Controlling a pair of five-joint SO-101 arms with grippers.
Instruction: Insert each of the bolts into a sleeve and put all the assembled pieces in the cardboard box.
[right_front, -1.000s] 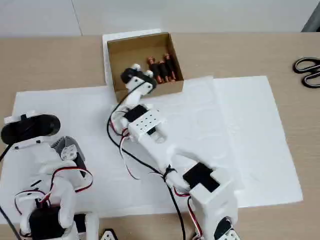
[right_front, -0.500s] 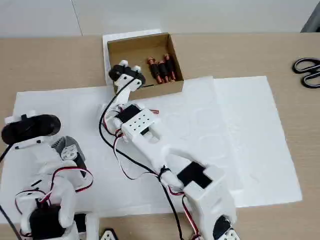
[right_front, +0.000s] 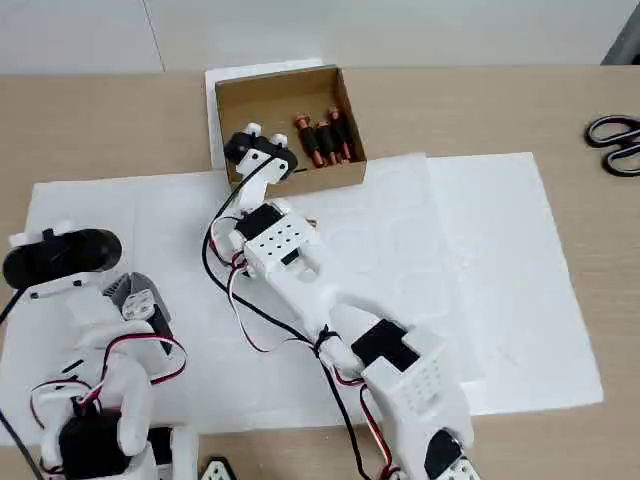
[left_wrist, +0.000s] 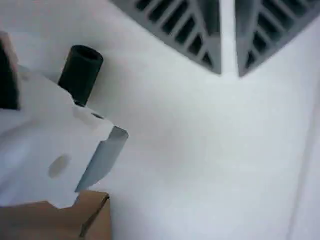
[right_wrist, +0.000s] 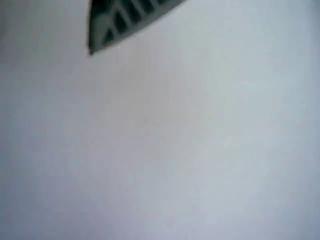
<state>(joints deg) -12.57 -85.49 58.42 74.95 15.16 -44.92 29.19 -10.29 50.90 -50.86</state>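
The open cardboard box (right_front: 228, 95) stands at the back of the table with several copper bolts in black sleeves (right_front: 322, 140) lying side by side in it. My right arm stretches across the white sheet, its gripper (right_front: 258, 152) at the box's front left corner with the fingers hidden under the wrist. My left gripper (right_front: 135, 295) is folded back near the table's front left, its grey fingers (left_wrist: 200, 35) nearly together with nothing between them. Beyond them a black sleeve (left_wrist: 80, 72) shows behind a white part of the other arm, beside a cardboard corner (left_wrist: 65, 220); I cannot tell whether it is held.
A white sheet (right_front: 450, 260) covers the middle of the wooden table. Black scissors (right_front: 615, 142) lie at the far right edge. Red and black cables (right_front: 250, 310) trail beside the right arm.
My right gripper swung left from over the box to its front left corner, then edged back right. The left arm stayed still.
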